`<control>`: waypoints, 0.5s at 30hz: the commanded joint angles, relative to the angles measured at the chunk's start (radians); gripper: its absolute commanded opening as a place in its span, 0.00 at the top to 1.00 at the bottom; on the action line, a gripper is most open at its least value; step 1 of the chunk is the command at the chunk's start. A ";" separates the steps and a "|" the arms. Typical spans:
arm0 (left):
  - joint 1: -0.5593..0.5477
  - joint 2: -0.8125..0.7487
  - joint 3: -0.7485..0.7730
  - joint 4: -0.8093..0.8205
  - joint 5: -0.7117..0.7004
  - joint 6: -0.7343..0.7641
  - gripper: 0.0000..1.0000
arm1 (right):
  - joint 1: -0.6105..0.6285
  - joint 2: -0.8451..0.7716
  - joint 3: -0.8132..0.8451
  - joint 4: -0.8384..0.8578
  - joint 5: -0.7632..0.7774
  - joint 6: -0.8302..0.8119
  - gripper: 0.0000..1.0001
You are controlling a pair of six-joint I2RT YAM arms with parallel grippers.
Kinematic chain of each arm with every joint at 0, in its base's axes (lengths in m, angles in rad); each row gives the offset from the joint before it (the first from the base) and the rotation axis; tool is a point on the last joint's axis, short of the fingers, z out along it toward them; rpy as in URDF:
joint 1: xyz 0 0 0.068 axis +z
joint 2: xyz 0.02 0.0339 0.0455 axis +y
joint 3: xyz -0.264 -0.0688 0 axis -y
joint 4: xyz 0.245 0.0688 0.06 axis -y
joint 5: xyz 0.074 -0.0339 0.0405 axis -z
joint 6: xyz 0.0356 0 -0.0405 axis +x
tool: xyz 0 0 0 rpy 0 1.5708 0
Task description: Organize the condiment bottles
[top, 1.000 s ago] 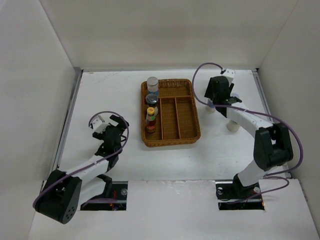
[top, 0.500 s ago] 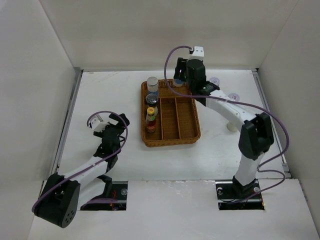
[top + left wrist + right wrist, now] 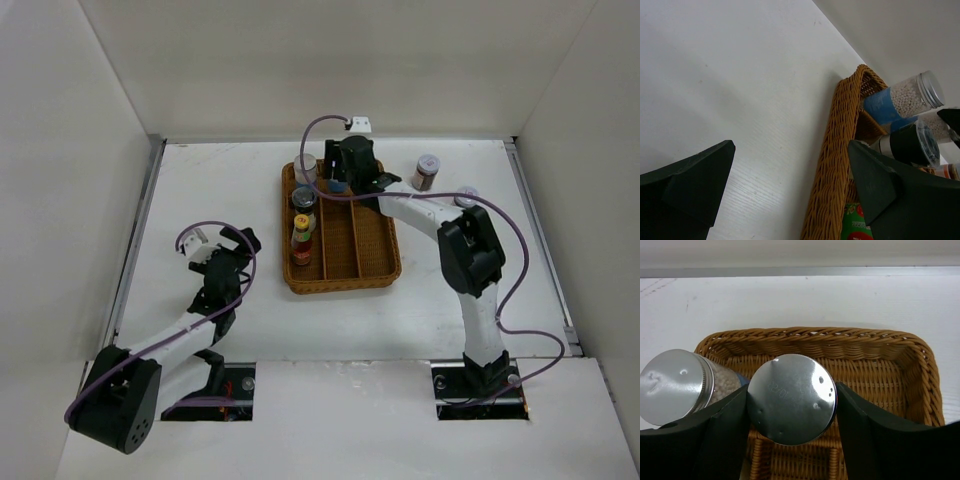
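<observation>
Wicker tray [image 3: 880, 342] lies under the silver-capped shaker [image 3: 790, 392] clamped in right gripper [image 3: 791, 407].

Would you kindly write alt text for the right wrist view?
The right claw grips a silver-capped shaker at the far end of a wicker tray. A second shaker stands beside it; white table lies beyond.

Lab test cell: white panel walls [image 3: 300, 60] enclosing white table [image 3: 220, 190].

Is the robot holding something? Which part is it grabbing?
The right claw holds a silver-capped shaker jar by its sides, near the cap. The left claw holds nothing.
</observation>
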 commanded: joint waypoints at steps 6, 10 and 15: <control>0.008 0.014 0.009 0.059 0.034 -0.013 0.00 | -0.002 -0.190 -0.049 0.079 -0.005 0.012 0.01; 0.008 -0.001 0.006 0.059 0.036 -0.013 0.00 | -0.101 -0.324 -0.180 0.110 0.013 0.015 0.00; 0.008 0.016 0.011 0.059 0.043 -0.013 0.00 | -0.259 -0.329 -0.260 0.062 0.082 0.022 0.00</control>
